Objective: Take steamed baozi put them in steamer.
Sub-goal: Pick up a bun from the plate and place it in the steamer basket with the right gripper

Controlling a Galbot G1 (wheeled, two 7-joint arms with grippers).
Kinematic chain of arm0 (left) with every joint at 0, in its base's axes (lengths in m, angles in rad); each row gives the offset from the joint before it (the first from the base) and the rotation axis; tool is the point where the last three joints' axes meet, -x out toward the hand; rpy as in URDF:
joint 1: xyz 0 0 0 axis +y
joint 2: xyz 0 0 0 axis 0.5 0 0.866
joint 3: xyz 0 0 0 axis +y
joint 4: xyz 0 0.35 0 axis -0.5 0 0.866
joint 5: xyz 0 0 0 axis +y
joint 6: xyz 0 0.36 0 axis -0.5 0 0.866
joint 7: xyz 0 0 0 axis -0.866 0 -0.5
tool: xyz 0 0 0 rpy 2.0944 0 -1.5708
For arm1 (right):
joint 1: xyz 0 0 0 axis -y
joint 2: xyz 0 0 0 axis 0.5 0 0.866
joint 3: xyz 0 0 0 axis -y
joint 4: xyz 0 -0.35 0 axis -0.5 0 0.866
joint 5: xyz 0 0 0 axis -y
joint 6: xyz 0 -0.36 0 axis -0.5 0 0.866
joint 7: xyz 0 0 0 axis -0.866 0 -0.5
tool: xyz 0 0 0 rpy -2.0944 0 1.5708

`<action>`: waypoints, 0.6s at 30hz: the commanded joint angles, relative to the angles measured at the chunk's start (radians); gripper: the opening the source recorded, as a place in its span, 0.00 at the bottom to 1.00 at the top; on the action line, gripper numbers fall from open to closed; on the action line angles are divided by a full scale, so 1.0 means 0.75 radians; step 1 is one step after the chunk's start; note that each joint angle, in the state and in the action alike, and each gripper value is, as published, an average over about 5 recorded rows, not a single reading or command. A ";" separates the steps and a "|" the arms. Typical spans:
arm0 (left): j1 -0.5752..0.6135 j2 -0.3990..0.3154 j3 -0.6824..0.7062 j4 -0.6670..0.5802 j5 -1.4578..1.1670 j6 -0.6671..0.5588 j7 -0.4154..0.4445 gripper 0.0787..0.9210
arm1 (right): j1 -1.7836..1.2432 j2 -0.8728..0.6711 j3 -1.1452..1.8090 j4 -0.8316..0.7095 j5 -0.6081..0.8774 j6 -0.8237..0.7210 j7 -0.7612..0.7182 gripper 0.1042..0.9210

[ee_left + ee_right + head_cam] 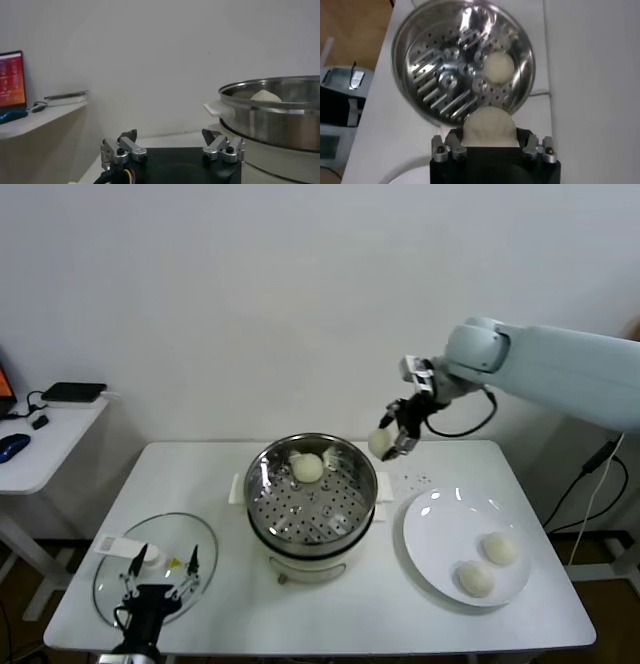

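Your right pincer [392, 436] is gripping a smooth round bun [380, 444] just beside the shiny perforated steamer [311, 492] rim; your left pincer [160, 569] is hanging open above the desk [250, 624].

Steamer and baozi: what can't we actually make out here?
- Held baozi: the right gripper hides its lower part in the right wrist view; small in the head view.
- Steamer: cut off by the frame edge in the left wrist view.
- Baozi inside it: only the top clears the rim there.
- Plate: absent from the left wrist view.
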 commanded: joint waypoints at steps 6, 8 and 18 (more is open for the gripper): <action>-0.015 0.014 -0.021 -0.001 0.016 0.009 0.003 0.88 | -0.179 0.470 0.118 -0.235 0.036 -0.025 0.009 0.73; -0.016 0.016 -0.022 -0.001 0.016 0.010 0.004 0.88 | -0.218 0.490 0.124 -0.251 0.019 -0.030 0.015 0.73; -0.002 0.020 -0.015 0.012 0.021 0.003 0.005 0.88 | -0.366 0.538 0.143 -0.291 -0.051 -0.045 0.046 0.74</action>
